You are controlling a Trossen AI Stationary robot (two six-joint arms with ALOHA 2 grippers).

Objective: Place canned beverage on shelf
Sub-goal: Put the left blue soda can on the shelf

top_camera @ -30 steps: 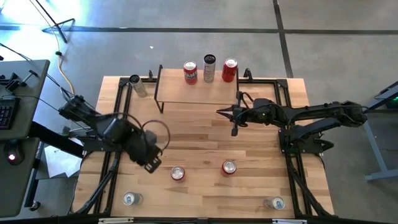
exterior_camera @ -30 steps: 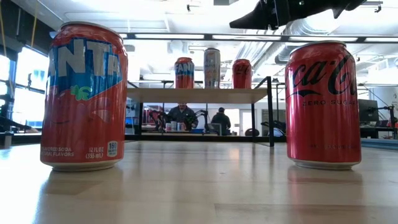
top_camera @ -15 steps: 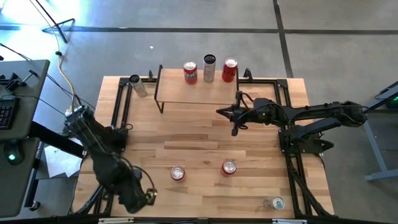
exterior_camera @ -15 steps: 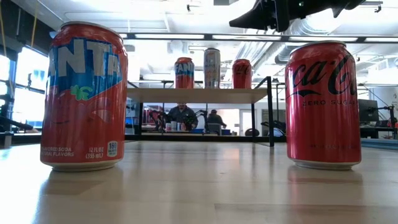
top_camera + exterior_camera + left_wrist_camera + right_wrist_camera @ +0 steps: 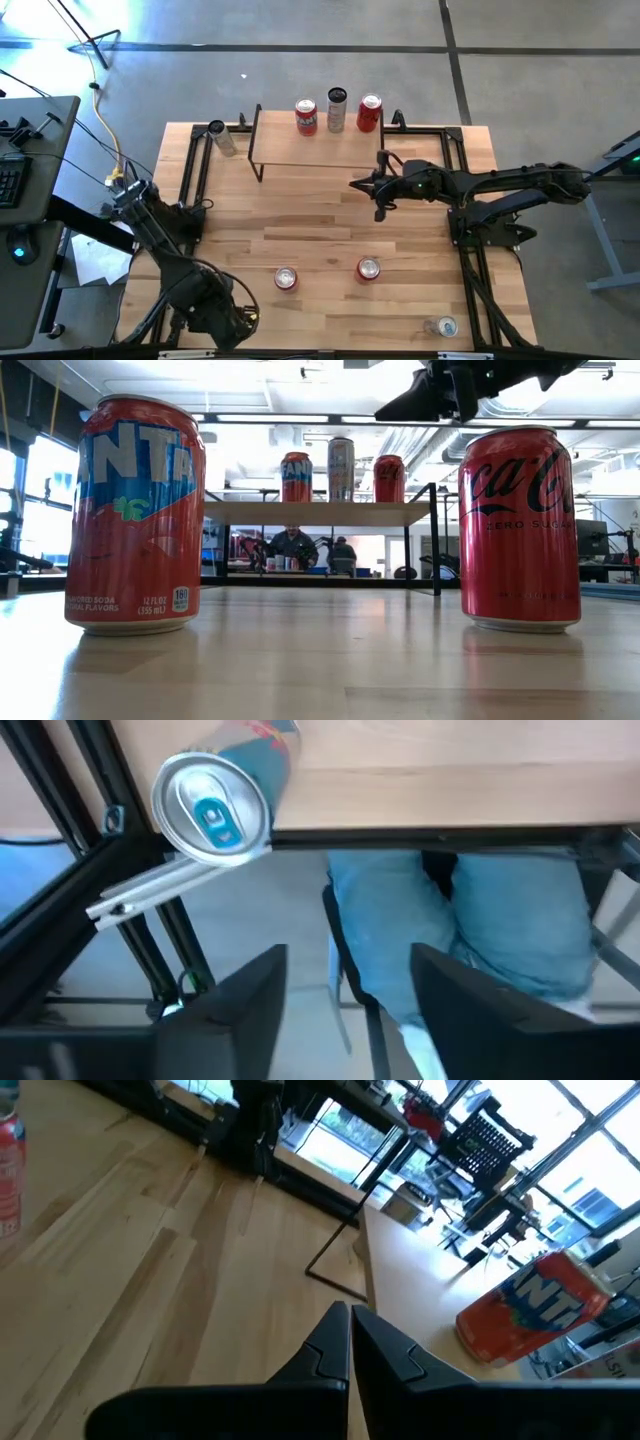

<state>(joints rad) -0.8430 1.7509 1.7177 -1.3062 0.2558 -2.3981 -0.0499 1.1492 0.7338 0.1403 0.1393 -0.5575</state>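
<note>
My left gripper (image 5: 232,318) (image 5: 348,965) hangs open over the table's near left corner, pointing steeply down. Just beyond its fingers stands a teal can with a silver top (image 5: 212,808), on its base at the table's near edge; nothing is between the fingers. The high view hides this can under the arm. The shelf (image 5: 320,150) (image 5: 310,512) stands at the far middle with three cans (image 5: 336,108) along its far edge. My right gripper (image 5: 356,183) (image 5: 350,1335) is shut and hovers in front of the shelf's right end.
A Fanta can (image 5: 135,515) (image 5: 286,279) and a Coke Zero can (image 5: 520,525) (image 5: 368,268) stand near the table's front. Another can (image 5: 443,326) stands at the near right, and a silver one (image 5: 220,135) left of the shelf. A person's legs (image 5: 500,920) show beyond the near edge.
My left gripper has swung from the table's left middle toward the near left corner, sinking and rolling about its own axis; it now covers the near-left can in the high view. My right gripper's tip has dipped slightly in the low view.
</note>
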